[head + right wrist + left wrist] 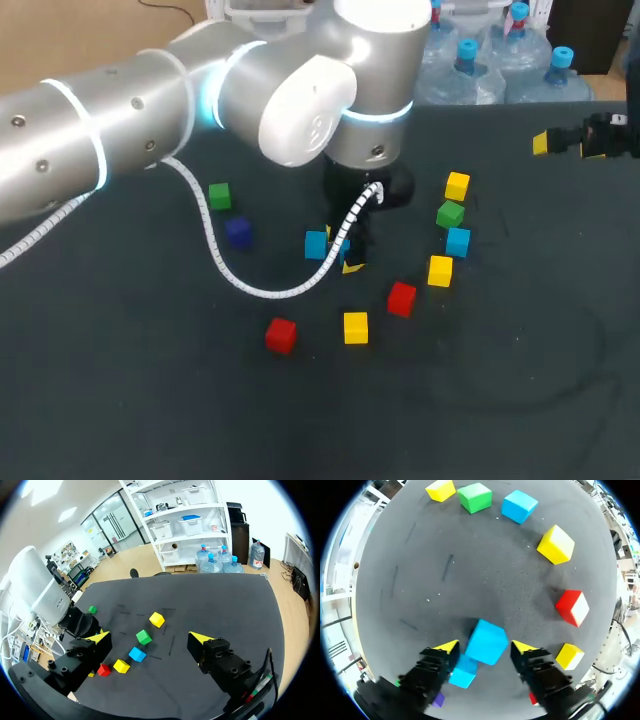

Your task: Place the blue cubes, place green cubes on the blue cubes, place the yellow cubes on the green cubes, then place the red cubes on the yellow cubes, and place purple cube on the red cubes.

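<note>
Barely started, by the look of it. Nothing is stacked anywhere, so at best this is the blue base layer getting laid out.

Nearest the robot, the near red cube [280, 335] and near yellow cube [355, 327] sit loose on the table [150, 420], with the second red cube [401, 298] and middle yellow cube [440, 270] just behind them. None of them are in play yet.

Mid-table, the left gripper [485, 647] is down over the gripped-zone blue cube [486, 641], which sits right in its opening. Can't tell whether it's actually clamped on it or just straddling it. The neighbour blue cube [316, 244] is just beside it, so two blues look roughly paired up. The third blue cube [458, 241] is off to the right, well apart, and probably has to come over.

Further back, the purple cube [238, 232] and left green cube [219, 196] are on the left. The right green cube [450, 213] and far yellow cube [457, 186] are on the right.

The left arm's white coiled cable [240, 278] droops near the table between the purple cube and the blues and could snag something. The right gripper [566, 146] hangs at the far right, spread wide with nothing in it.
</note>
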Robot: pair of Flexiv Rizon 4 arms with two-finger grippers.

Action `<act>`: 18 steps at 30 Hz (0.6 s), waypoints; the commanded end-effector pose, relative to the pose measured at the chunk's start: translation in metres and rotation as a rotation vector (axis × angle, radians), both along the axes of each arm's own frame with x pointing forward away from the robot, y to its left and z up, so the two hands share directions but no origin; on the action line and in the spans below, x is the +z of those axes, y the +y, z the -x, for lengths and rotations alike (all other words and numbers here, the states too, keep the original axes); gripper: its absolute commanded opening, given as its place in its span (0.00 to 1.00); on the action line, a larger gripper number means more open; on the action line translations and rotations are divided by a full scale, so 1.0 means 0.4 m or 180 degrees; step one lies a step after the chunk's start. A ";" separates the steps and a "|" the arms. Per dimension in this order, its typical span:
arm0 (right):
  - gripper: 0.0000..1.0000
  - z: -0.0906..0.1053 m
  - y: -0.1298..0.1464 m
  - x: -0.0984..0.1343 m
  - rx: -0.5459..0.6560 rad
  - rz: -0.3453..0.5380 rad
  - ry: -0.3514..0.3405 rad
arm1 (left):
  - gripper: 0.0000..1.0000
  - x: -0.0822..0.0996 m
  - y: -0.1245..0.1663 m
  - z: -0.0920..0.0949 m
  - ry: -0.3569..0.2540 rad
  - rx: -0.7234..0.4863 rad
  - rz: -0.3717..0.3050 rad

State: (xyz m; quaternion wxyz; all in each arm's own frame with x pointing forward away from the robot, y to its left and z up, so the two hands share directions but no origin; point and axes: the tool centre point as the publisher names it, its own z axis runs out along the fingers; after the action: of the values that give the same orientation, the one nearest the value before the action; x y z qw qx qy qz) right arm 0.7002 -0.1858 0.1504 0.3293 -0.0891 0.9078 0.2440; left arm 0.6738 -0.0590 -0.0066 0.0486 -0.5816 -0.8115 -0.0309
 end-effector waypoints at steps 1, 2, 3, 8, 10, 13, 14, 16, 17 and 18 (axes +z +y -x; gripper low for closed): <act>1.00 0.001 0.002 0.000 -0.0009 0.0007 -0.0002 | 1.00 0.010 0.020 0.010 -0.0030 0.0005 0.0055; 1.00 0.001 0.002 0.000 -0.0009 0.0007 -0.0002 | 1.00 0.014 0.023 0.011 -0.0037 0.0010 0.0070; 1.00 0.001 0.002 0.000 -0.0009 0.0007 -0.0002 | 1.00 0.018 0.027 0.011 -0.0058 0.0014 0.0084; 1.00 0.001 0.002 0.000 -0.0009 0.0007 -0.0002 | 1.00 0.071 0.061 0.004 -0.0326 -0.0195 0.0331; 1.00 0.001 0.002 0.000 -0.0009 0.0007 -0.0002 | 1.00 0.097 0.082 0.000 -0.0491 -0.0328 0.0413; 1.00 0.001 0.002 0.000 -0.0009 0.0007 -0.0002 | 1.00 0.138 0.123 -0.001 -0.0680 -0.0409 0.0509; 1.00 0.001 0.002 0.000 -0.0009 0.0007 -0.0002 | 1.00 0.150 0.139 0.000 -0.0732 -0.0377 0.0529; 1.00 0.001 0.002 0.000 -0.0009 0.0007 -0.0002 | 1.00 0.171 0.167 0.003 -0.0821 -0.0371 0.0546; 1.00 0.001 0.002 0.000 -0.0009 0.0007 -0.0002 | 1.00 0.179 0.179 0.005 -0.0856 -0.0367 0.0557; 1.00 0.001 0.002 0.000 -0.0009 0.0007 -0.0002 | 1.00 0.185 0.192 0.008 -0.0898 -0.0377 0.0560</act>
State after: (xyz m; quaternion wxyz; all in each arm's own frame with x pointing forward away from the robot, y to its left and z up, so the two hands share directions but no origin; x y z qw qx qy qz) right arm 0.7002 -0.1858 0.1504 0.3293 -0.0892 0.9078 0.2440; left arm 0.6925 -0.0185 0.0564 -0.0450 -0.6187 -0.7821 -0.0603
